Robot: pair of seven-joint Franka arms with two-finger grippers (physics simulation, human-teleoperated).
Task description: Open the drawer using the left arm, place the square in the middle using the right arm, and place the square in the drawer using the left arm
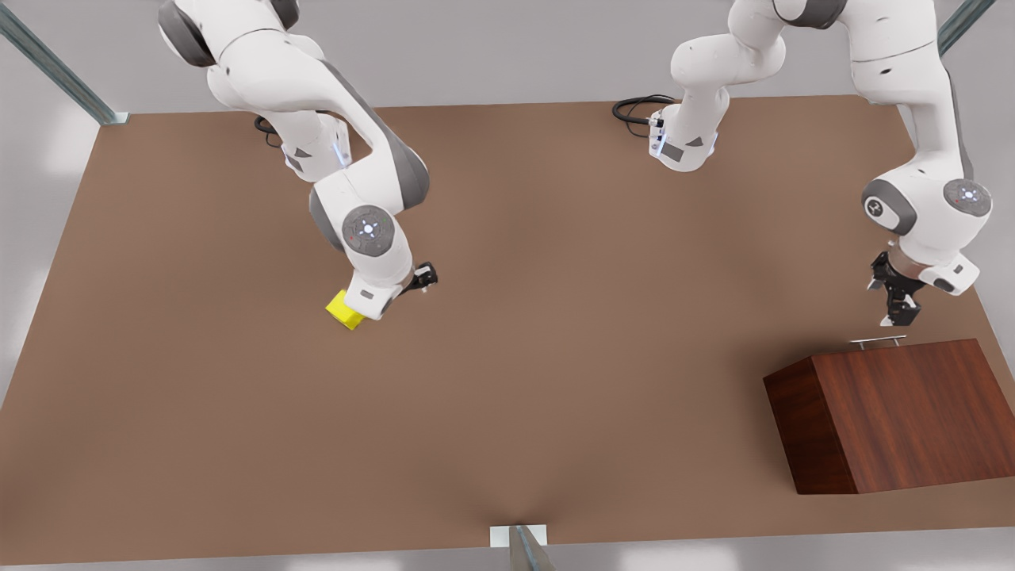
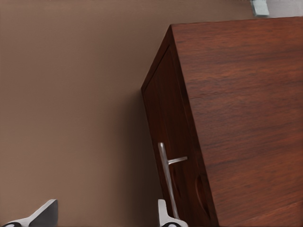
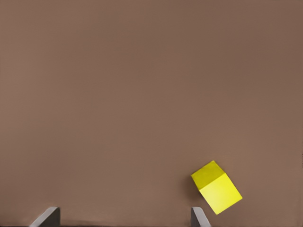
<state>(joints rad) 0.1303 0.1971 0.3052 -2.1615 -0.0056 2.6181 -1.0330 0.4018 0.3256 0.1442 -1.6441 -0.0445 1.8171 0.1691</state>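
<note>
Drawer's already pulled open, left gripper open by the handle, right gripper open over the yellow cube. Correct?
One error: the drawer is shut, its front flush with the cabinet, as the left wrist view shows. The rest holds: the left gripper is open near the handle, and the right gripper is open beside the yellow cube on the table.

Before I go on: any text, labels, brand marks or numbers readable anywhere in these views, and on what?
None readable. The cabinet, its handle, the yellow square and the table are plain. Small round marks on the arms' joints show no legible characters.
</note>
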